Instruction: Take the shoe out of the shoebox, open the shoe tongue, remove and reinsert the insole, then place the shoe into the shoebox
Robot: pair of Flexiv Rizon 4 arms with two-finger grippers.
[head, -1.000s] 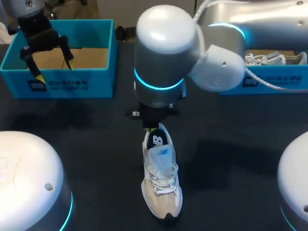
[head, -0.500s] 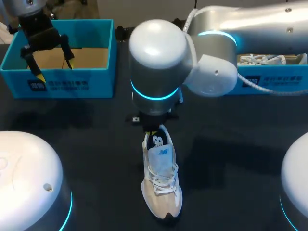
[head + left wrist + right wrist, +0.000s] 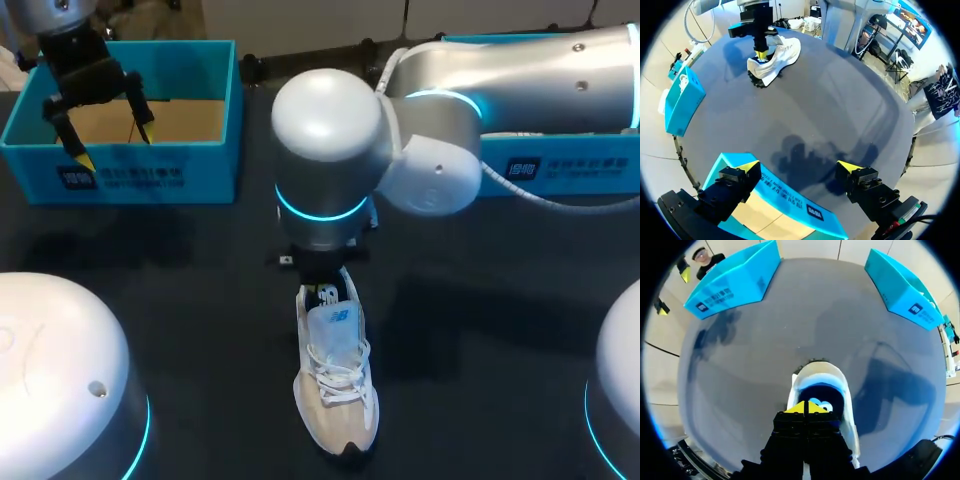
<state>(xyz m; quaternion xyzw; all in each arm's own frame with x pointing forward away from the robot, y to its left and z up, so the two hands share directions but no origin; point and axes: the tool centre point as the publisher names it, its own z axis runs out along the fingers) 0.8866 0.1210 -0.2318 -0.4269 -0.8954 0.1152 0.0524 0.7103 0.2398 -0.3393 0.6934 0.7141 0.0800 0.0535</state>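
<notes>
Two robot arms reach over a dark table. One white shoe stands upright on its sole on the table, outside both boxes. In the head view it is at about six o'clock from the table's middle. Its toe points to six o'clock and its heel to twelve o'clock. White laces cross its front, and a dark insole shows through the shoe's opening.

The right arm comes in from three o'clock and bends down over the heel. The right gripper hangs at the shoe's opening, just above the heel end of the insole. Its two yellow tips are pressed together with nothing seen between them. Whether they touch the insole cannot be told.

The left gripper hangs at ten o'clock, above the front wall of an open blue box. Its fingers are spread wide and hold nothing. The brown cardboard floor of that box shows behind the fingers.

A second blue box sits at two o'clock, partly hidden behind the right arm. The shoe is well apart from both boxes.
</notes>
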